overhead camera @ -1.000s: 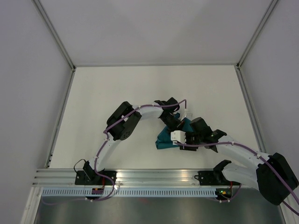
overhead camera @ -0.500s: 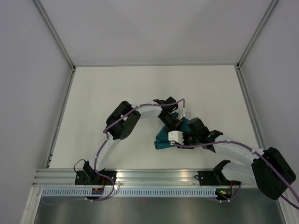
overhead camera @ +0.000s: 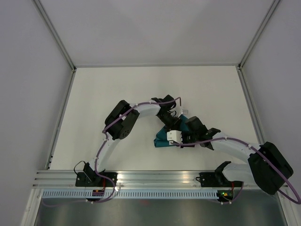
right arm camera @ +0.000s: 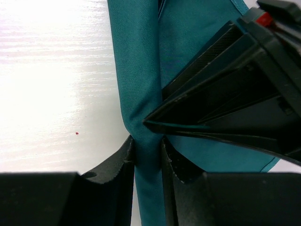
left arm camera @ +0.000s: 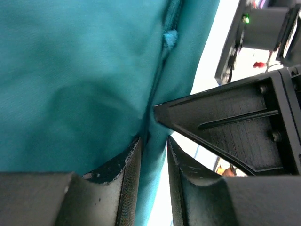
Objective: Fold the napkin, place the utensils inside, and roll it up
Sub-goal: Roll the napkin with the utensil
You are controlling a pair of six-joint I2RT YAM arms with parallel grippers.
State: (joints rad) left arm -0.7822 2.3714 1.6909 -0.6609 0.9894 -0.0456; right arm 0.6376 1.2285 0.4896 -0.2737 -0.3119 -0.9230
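Observation:
The teal napkin (overhead camera: 162,139) lies bunched mid-table, mostly under both wrists. My left gripper (overhead camera: 175,125) reaches down onto it from the far side. In the left wrist view a fold of the napkin (left arm camera: 70,70) runs between that gripper's (left arm camera: 153,141) jaws. The cloth lies against one finger and light shows beside the other. My right gripper (overhead camera: 178,132) meets it tip to tip. In the right wrist view the gripper (right arm camera: 147,140) is pinched on a narrow ridge of napkin (right arm camera: 136,70). The utensils are hidden.
The white table (overhead camera: 117,89) is boxed in by white walls with metal corner posts. An aluminium rail (overhead camera: 155,178) with both arm bases runs along the near edge. Each wrist view shows the other gripper's black fingers (left arm camera: 235,122) (right arm camera: 225,94) close by.
The right jaws have closed from wide onto the napkin fold. The left jaws have eased apart from their tight grip. Both wrists have shifted slightly left.

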